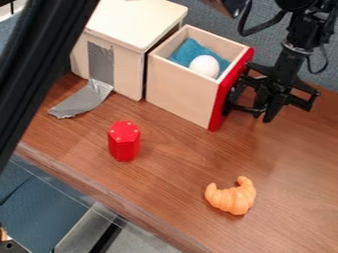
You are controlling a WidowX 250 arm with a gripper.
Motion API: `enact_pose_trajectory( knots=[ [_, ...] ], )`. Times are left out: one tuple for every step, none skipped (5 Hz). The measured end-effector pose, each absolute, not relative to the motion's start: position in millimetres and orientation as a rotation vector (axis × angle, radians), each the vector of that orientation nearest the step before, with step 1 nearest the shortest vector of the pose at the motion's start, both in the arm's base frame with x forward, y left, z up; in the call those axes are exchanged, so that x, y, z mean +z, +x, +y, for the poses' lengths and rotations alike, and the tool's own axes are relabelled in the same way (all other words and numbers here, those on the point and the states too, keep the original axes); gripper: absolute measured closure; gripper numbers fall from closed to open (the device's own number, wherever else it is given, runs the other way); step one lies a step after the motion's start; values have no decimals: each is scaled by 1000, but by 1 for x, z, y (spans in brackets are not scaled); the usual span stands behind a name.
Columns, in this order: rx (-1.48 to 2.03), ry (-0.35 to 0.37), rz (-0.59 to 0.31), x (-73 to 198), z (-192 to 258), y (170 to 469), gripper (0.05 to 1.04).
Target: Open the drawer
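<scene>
Drawer Position: Extended, End Effector at the Front Panel

The drawer (182, 92) projects well out of the cabinet (124, 24), above the worktop (178, 148). Its long axis runs from the cabinet toward the end effector (257, 102), which is at the outer side of the red front panel (231, 91). From the end effector, the drawer lies to the left in the camera view. The end effector is nearly closed; whether it has hold of anything cannot be told.

Assessment: opening appears nearly complete. Any remaining travel requires a pull straight outward along the long axis; a sideways pull could bind the drawer.

Drawer contents: white egg (204, 65) against a blue cloth (187, 50).

Surroundings: silver tape (82, 99) runs from the cabinet onto the worktop. The red block (124, 142) and the toy croissant (232, 197) lie to one side of the pull line and should not obstruct it.
</scene>
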State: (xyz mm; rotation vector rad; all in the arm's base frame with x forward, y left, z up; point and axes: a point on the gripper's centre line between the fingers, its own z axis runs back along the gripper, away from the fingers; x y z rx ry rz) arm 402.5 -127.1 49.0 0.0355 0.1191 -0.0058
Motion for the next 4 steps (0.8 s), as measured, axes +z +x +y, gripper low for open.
enact_pose_trajectory(
  knots=[
    [-8,33,125,50,-130,402,910],
    [26,46,140,51,-132,404,682],
    [20,60,143,52,-131,403,370],
    [17,70,145,51,-129,403,105]
  ],
)
